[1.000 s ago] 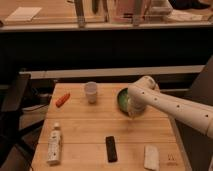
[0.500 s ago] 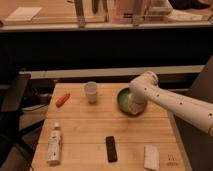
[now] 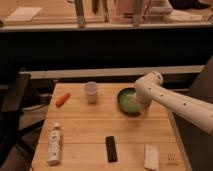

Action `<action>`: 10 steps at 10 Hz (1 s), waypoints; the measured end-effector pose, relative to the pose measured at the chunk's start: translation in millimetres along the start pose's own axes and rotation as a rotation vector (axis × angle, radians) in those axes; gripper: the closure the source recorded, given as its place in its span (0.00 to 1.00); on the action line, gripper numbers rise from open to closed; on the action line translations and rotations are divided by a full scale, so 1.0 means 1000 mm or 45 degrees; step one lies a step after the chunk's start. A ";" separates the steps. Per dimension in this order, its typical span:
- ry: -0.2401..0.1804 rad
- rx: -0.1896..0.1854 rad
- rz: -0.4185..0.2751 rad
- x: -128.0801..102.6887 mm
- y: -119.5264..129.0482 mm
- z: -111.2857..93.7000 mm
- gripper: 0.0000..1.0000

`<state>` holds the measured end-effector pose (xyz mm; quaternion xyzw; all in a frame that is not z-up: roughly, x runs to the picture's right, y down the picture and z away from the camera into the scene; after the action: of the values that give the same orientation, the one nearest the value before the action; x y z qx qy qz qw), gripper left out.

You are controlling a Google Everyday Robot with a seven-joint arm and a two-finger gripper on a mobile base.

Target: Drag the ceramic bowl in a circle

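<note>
The green ceramic bowl [image 3: 126, 100] sits on the wooden table [image 3: 100, 127] toward its back right, to the right of the small white cup [image 3: 91, 92]. My white arm comes in from the right, and its wrist covers the bowl's right side. The gripper [image 3: 136, 103] reaches down into or onto the right part of the bowl. The arm hides the bowl's right rim.
An orange-red object [image 3: 62, 100] lies at the back left. A white bottle [image 3: 54, 144] lies at the front left, a black remote [image 3: 111, 148] front centre and a white pack [image 3: 151, 157] front right. A dark chair [image 3: 12, 100] stands left of the table.
The arm's wrist has shifted up and slightly right over the bowl. The bowl has moved little, if at all.
</note>
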<state>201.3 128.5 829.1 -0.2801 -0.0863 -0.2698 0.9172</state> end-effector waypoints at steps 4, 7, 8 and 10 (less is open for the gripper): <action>0.011 -0.107 0.052 0.018 0.004 0.044 0.20; 0.009 -0.171 0.081 0.025 0.015 0.079 0.23; 0.010 -0.154 0.078 0.025 0.015 0.081 0.30; 0.006 -0.140 0.064 0.019 0.010 0.069 0.52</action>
<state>222.3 165.8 887.9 -0.3314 -0.0619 -0.2516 0.9072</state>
